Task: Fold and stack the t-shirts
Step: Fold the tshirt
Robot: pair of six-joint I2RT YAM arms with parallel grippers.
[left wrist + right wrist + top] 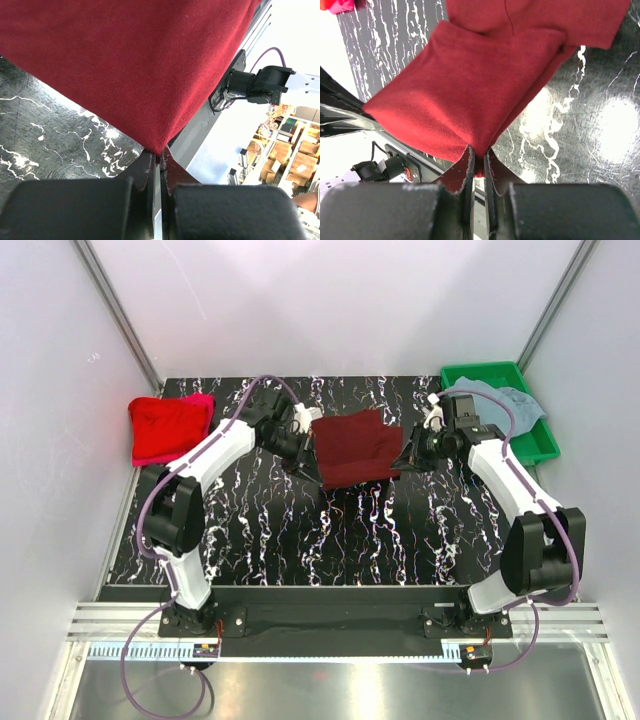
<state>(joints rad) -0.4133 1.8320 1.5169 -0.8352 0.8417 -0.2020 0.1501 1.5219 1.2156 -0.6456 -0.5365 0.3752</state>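
The dark maroon t-shirt (355,447) hangs folded between both grippers above the middle of the black marbled table (260,530). My left gripper (304,458) is shut on its left corner (159,145). My right gripper (405,458) is shut on its right corner (482,150). The bright red t-shirt (168,428) lies folded at the far left with the pink t-shirt (201,398) showing under its far edge. The dusty grey-blue t-shirt (497,400) lies crumpled in the green tray (540,440) at the far right.
White walls with metal posts close in the table at the back and sides. The right arm (260,85) shows in the left wrist view beyond the cloth. The arm bases stand on the rail at the near edge.
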